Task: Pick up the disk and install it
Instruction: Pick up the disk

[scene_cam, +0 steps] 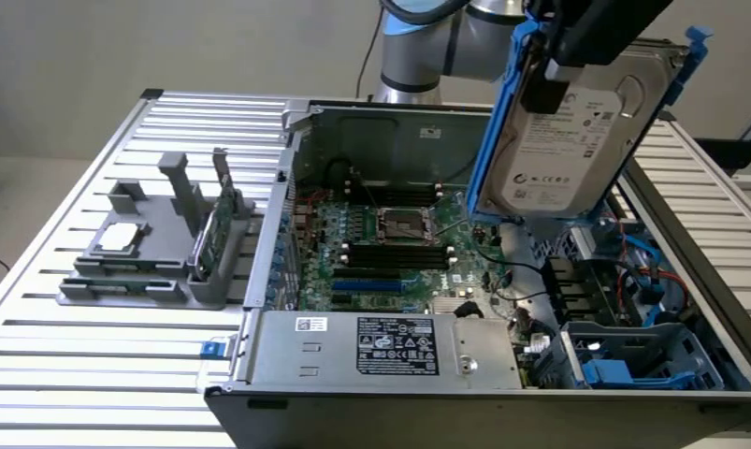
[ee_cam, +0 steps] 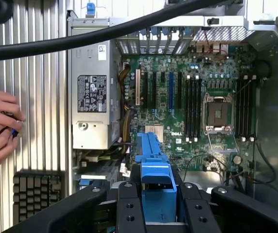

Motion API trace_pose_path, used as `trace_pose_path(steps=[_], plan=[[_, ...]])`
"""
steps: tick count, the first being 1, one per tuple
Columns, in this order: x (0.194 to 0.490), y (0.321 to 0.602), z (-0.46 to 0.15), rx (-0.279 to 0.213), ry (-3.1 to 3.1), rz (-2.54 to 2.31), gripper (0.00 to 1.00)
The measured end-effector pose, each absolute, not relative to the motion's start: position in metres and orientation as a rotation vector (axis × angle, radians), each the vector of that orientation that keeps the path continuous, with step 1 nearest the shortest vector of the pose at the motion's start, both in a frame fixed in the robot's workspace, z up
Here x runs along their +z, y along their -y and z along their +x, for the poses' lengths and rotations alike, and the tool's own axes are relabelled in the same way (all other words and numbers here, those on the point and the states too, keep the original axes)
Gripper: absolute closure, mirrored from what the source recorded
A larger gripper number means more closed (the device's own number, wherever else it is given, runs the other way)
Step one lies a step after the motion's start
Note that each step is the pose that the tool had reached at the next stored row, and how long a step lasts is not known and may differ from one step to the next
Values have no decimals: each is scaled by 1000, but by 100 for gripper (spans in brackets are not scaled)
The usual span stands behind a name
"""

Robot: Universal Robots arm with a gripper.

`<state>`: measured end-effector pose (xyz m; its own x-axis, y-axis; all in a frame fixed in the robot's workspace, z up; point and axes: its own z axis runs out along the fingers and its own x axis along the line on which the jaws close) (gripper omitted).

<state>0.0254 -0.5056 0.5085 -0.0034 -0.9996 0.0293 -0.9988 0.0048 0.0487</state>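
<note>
overhead, the fingers [ee_cam: 129, 208] clamp the disk [scene_cam: 587, 122] above the open case [scene_cam: 400, 131], its motherboard [scene_cam: 356, 238] inside.

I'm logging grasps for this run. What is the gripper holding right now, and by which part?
The gripper holds the disk by its blue-framed upper end, above the open computer case.

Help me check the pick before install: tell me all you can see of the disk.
The disk is a flat silver metal drive with a white printed label and a blue plastic frame along its edges. It hangs steeply tilted above the open computer case, clamped by the gripper, touching nothing else.
</note>
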Motion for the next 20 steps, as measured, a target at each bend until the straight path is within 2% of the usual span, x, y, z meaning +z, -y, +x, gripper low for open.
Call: trace_pose_path(steps=[20], plan=[[508, 566, 71, -25, 2185, 2176, 67]])
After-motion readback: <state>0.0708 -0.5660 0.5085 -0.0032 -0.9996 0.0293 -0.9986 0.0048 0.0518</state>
